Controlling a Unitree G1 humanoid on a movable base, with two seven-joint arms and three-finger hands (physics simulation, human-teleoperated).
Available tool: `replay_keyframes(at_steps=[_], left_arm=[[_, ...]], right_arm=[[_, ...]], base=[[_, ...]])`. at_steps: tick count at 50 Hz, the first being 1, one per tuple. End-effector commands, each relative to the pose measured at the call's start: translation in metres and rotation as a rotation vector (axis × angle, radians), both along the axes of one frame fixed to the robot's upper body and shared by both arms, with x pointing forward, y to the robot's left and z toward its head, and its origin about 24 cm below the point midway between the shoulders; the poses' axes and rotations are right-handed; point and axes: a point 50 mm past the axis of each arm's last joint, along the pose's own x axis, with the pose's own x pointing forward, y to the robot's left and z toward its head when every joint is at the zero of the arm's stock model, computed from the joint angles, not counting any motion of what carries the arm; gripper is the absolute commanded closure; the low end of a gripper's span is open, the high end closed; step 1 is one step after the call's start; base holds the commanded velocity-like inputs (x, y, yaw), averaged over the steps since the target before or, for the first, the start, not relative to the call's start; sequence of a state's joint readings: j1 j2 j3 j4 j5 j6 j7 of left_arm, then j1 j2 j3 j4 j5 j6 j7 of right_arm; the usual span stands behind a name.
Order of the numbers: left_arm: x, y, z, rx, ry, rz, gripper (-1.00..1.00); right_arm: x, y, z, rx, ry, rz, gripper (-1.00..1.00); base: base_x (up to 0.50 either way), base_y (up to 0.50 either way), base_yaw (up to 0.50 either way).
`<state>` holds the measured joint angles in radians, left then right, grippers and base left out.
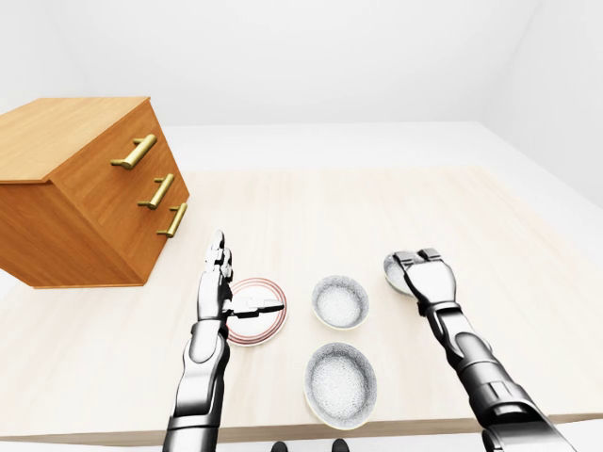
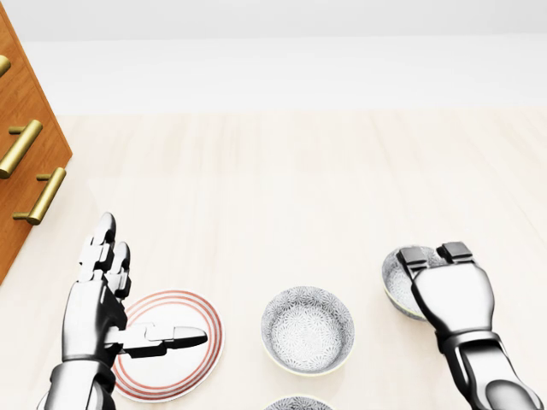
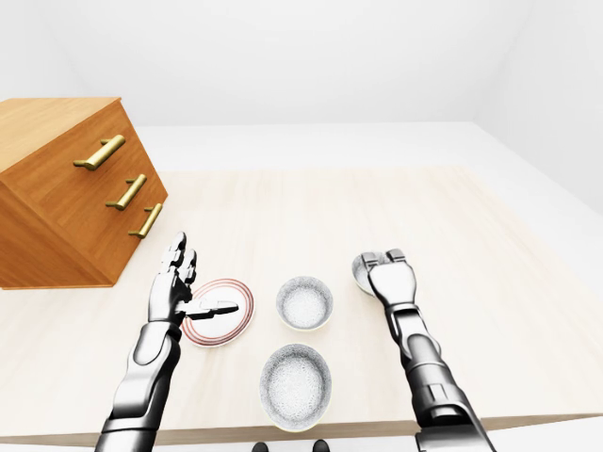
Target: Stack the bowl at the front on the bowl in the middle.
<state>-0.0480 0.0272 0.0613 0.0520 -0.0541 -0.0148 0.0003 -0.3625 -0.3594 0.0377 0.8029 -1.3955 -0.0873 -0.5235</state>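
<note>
Three white patterned bowls stand on the pale table (image 1: 377, 202). The lowest bowl (image 1: 340, 382) sits near the table's bottom edge, and the middle bowl (image 1: 340, 301) is just above it. My right hand (image 2: 438, 253) lies palm down over the third bowl (image 2: 397, 285) at the right. Its fingers curl down over that bowl's rim and their tips are hidden. My left hand (image 2: 152, 284) is open with its fingers straight. Its thumb reaches out above a red-ringed plate (image 2: 171, 366), left of the middle bowl.
A wooden drawer chest (image 1: 85, 188) with three brass handles stands at the upper left of the table. The table's lower edge (image 1: 283, 433) runs just below the lowest bowl.
</note>
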Motion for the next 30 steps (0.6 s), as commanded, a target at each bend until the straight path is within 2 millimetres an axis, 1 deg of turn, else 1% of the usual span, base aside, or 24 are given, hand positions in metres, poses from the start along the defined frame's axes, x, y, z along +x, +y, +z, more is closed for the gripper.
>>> replay_keyframes(at_steps=[1,12,16,17,18,23,24,26,28,30], left_arm=[[0.000,0.000,0.000,0.002,0.000,-0.003,-1.00],[-0.001,0.000,0.000,0.006,-0.001,-0.004,-1.00],[0.000,0.000,-0.001,0.006,-0.001,-0.003,-1.00],[0.000,0.000,-0.001,0.006,-0.001,-0.002,-1.00],[0.000,0.000,-0.001,0.006,-0.001,-0.002,-1.00],[-0.001,0.000,0.000,0.005,-0.001,-0.002,-1.00],[-0.001,0.000,0.000,0.005,-0.001,-0.002,-1.00],[-0.001,0.000,-0.001,0.005,-0.001,-0.002,-1.00],[-0.001,0.000,-0.002,0.005,-0.001,-0.002,-1.00],[-0.001,0.000,-0.002,0.005,0.000,-0.001,-1.00]], right_arm=[[-0.010,-0.001,-0.008,0.019,0.018,-0.008,1.00],[-0.012,-0.002,-0.002,0.030,-0.018,-0.013,1.00],[-0.013,-0.004,0.010,0.056,-0.085,-0.023,1.00],[-0.014,-0.005,0.017,0.065,-0.121,-0.024,1.00],[-0.015,-0.005,0.017,0.066,-0.125,-0.024,1.00],[-0.021,-0.001,0.042,0.095,-0.259,-0.009,1.00],[-0.021,-0.001,0.043,0.096,-0.262,-0.011,1.00],[-0.026,0.000,0.060,0.134,-0.344,-0.014,1.00],[-0.028,0.000,0.068,0.185,-0.343,-0.028,1.00],[-0.030,0.002,0.073,0.198,-0.345,-0.028,1.00]], base=[[0.00,0.00,0.00],[0.00,0.00,0.00],[0.00,0.00,0.00],[0.00,0.00,0.00],[0.00,0.00,0.00],[0.00,0.00,0.00],[0.00,0.00,0.00],[0.00,0.00,0.00],[0.00,0.00,0.00],[0.00,0.00,0.00]])
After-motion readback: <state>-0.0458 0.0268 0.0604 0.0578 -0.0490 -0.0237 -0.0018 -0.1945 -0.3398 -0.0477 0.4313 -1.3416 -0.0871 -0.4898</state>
